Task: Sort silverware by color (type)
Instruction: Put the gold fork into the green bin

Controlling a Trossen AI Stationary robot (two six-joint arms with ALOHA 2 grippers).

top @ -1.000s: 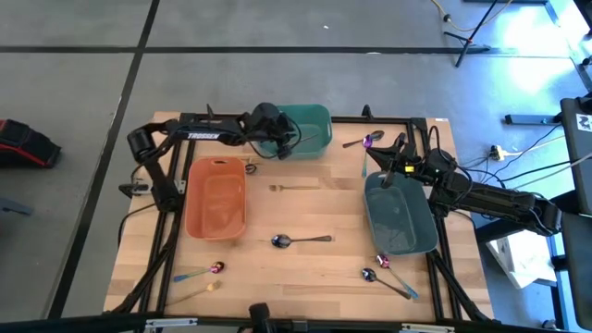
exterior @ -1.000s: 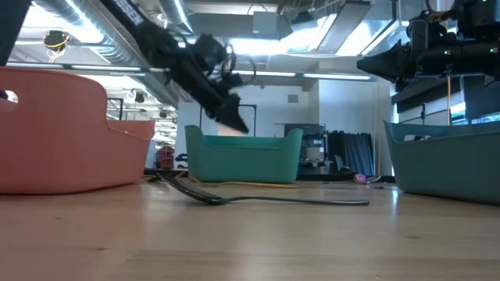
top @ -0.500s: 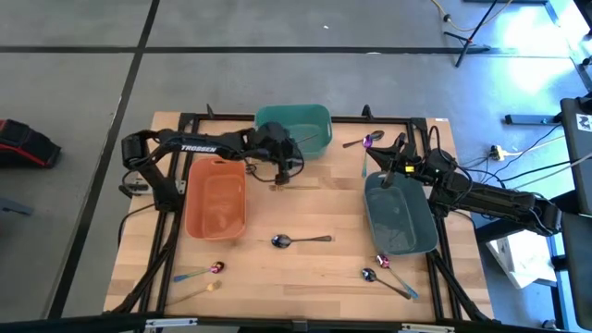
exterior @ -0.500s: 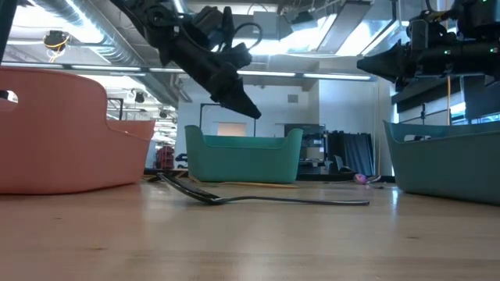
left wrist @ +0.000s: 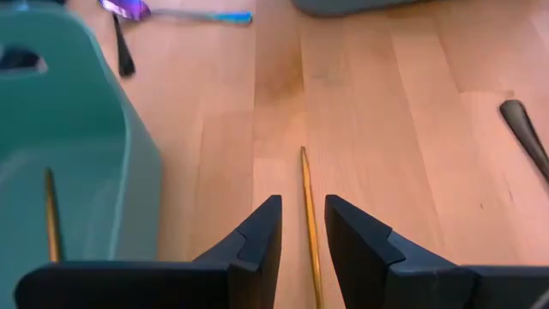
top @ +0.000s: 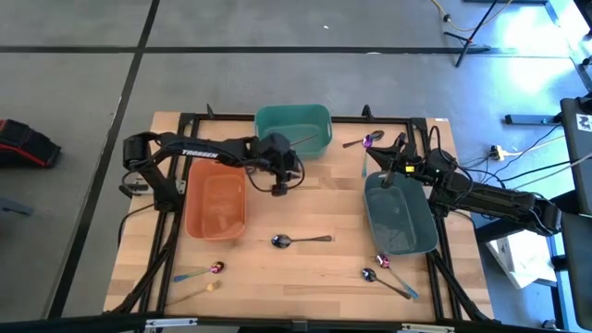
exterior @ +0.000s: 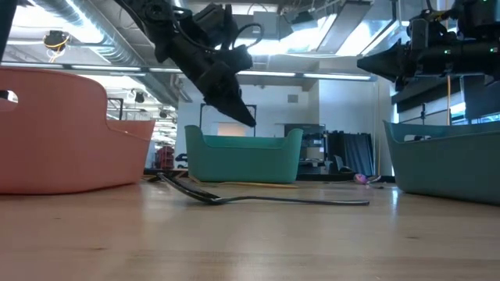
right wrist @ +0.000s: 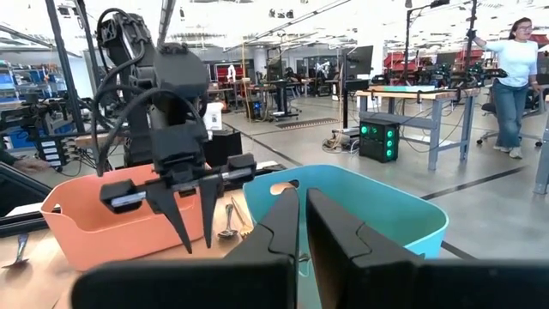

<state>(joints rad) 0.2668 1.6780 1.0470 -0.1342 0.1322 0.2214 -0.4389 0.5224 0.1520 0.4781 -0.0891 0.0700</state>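
1. My left fingers (left wrist: 298, 236) stand parted, holding nothing, held well above the gold utensil (left wrist: 307, 215) on the table (top: 314, 213) at centre frame.
2. Its long axis runs straight ahead below them.
3. My right fingers (right wrist: 302, 225) are closed, waiting above the grey-blue bin (top: 400, 215).

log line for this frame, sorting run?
left gripper: open, high above gold utensil on table beside teal bin | right gripper: shut, over grey-blue bin | orange bin: looks empty
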